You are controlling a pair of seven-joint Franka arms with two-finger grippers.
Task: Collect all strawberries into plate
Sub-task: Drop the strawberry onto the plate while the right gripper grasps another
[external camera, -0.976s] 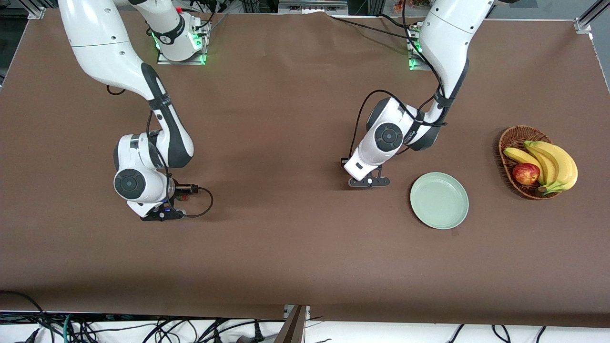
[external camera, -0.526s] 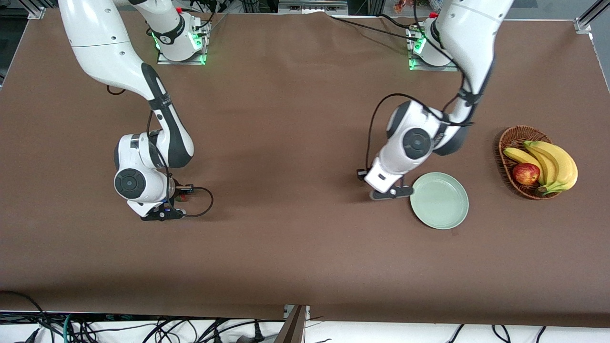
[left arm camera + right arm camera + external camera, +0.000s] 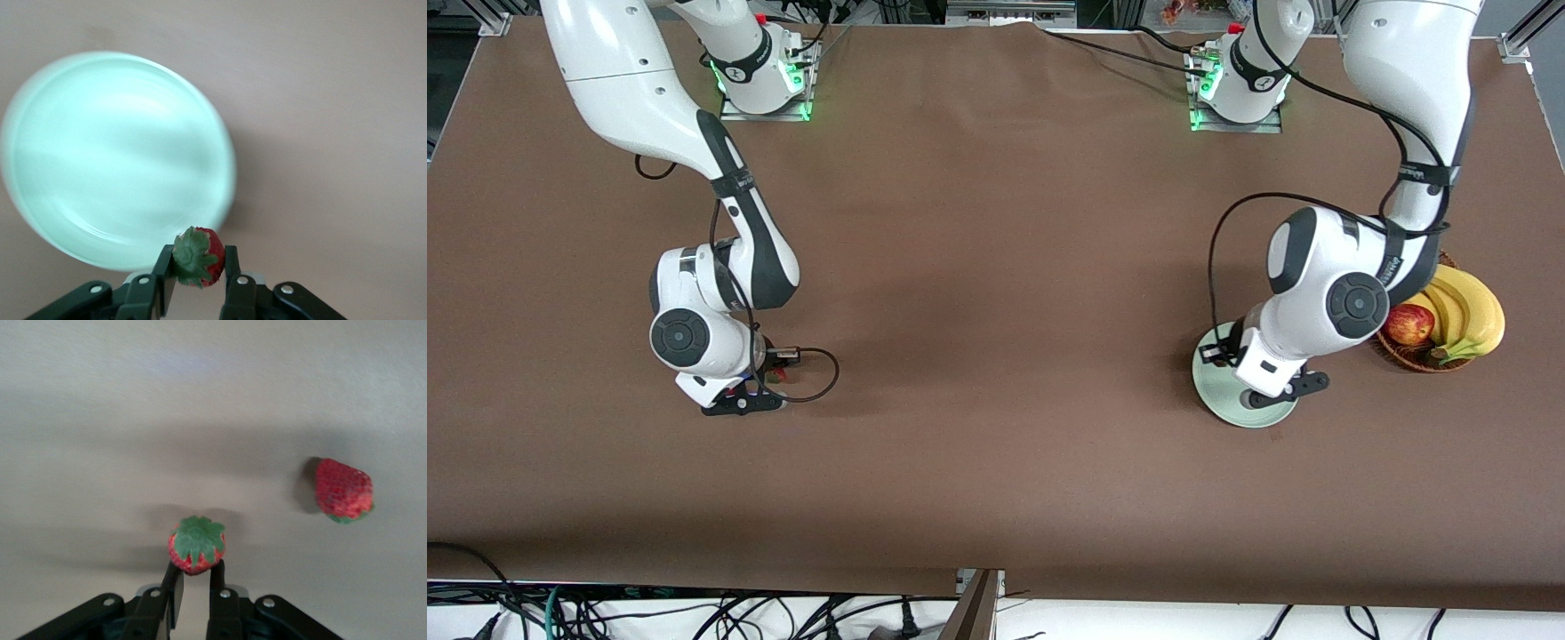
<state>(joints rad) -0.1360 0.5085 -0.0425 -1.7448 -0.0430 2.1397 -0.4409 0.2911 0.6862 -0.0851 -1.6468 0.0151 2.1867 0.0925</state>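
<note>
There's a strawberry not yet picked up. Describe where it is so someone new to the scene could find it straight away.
Start at the right arm's end of the table, away from the plate and the fruit basket. The right gripper there is shut on one strawberry, cap up. The loose strawberry lies on its side on the bare cloth just beside it, touched by nothing.
</note>
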